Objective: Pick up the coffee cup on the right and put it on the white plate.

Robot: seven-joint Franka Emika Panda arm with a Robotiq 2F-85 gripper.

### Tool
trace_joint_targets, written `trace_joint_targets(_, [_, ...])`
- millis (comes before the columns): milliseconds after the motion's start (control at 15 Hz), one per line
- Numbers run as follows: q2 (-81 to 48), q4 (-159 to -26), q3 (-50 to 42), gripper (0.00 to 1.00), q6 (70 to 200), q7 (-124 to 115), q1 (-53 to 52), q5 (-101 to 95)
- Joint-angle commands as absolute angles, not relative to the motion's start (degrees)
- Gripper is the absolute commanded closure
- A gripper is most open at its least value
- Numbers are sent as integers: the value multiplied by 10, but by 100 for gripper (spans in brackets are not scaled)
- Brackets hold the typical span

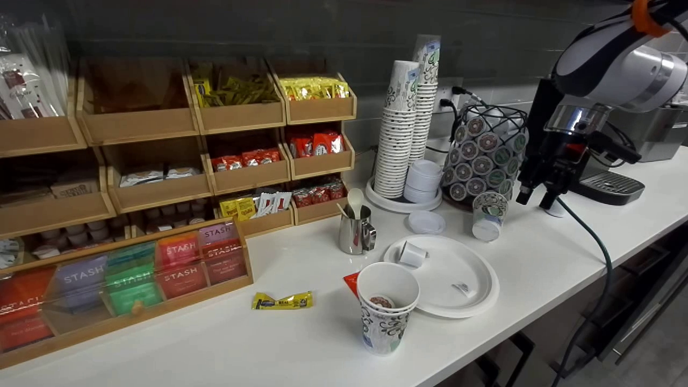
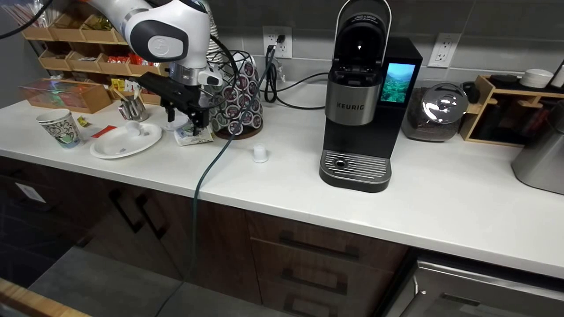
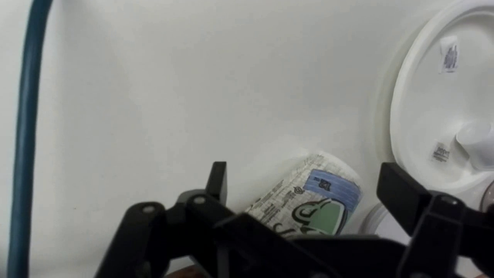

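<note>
The coffee cup (image 1: 491,207), white paper with a dark greenish pattern, lies on its side on the counter by the pod rack. It also shows in an exterior view (image 2: 192,137), partly behind the gripper. The white plate (image 1: 486,303) lies flat beside it and holds a small white pod cup (image 1: 413,254) and a paper scrap; the plate shows in an exterior view (image 2: 105,152) too. My gripper (image 1: 536,199) is open and empty, near the cup. In the wrist view, the cup (image 3: 308,193) lies slanted between the open fingers, apart from both; its lower end is hidden.
A larger patterned cup (image 1: 384,322) stands beside the plate. The pod rack (image 1: 484,156) and stacked cups (image 1: 395,156) stand behind. A green hose (image 2: 216,158) hangs across the counter edge. A small white pod (image 2: 260,153) and a Keurig machine (image 2: 352,105) stand farther along.
</note>
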State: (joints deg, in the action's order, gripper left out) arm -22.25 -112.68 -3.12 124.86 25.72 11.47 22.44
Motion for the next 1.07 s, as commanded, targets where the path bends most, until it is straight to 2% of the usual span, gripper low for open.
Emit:
trace_joint_targets(0, [-258, -1104, -1, 0, 1294, 262, 127, 270])
trace_joint_targets(533, [-278, -1098, 18, 0, 1397, 275, 151, 275])
trace_joint_targets(1000, [-276, -1097, 35, 0, 1395, 282, 163, 277])
